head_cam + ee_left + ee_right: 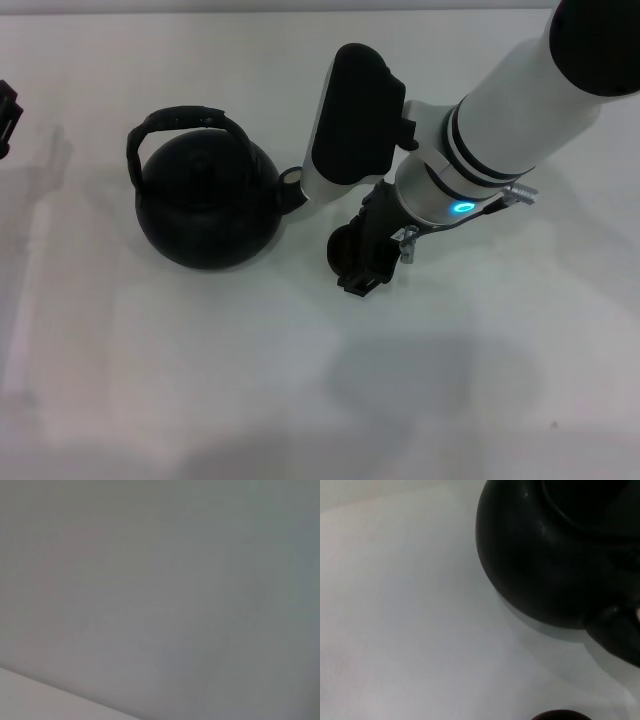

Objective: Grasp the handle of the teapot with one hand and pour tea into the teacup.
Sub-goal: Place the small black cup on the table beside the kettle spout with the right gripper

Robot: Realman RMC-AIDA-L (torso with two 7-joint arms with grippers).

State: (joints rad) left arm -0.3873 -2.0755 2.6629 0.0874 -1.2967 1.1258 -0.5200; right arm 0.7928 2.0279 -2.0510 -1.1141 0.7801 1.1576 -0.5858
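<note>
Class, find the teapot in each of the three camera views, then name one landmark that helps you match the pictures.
Head view: the teapot stands left of centre on the white table, spout toward the right arm.
Left wrist view: not in it; only a plain surface shows.
Right wrist view: its round body fills the upper right.
Shared landmark: the spout, also at the right wrist view's right edge.

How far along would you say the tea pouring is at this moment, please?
Nothing looks done: the round matte black teapot stands upright on the white table, its arched black handle ungrasped. The right end effector is beside the spout, at the small dark teacup. Grasping and pouring remain.
</note>
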